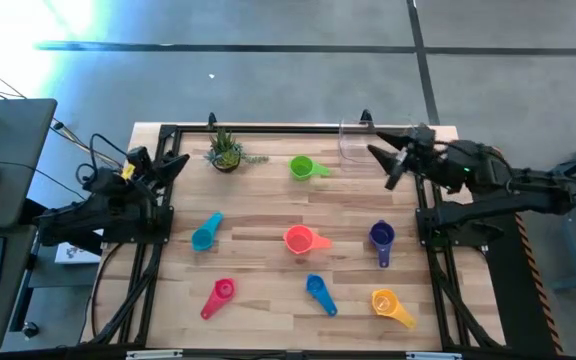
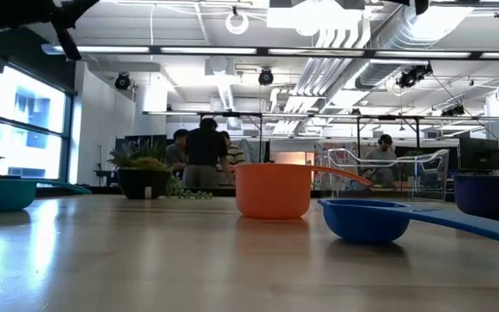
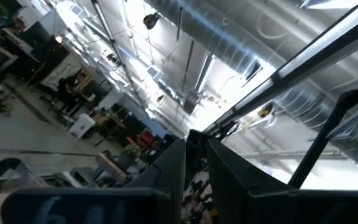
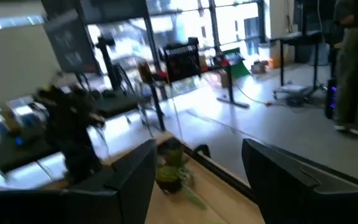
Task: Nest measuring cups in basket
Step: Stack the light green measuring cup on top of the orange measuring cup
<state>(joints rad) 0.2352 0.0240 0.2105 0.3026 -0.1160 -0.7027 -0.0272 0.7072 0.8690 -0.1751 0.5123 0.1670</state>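
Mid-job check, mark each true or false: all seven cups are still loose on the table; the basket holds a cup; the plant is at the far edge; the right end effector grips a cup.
1. All seven plastic measuring cups lie loose on the wooden table: true.
2. The clear plastic basket holds a cup: false, none is inside.
3. The small potted green plant stands near the far edge: true.
4. The right end effector grips a cup: false, it is open and holds nothing.
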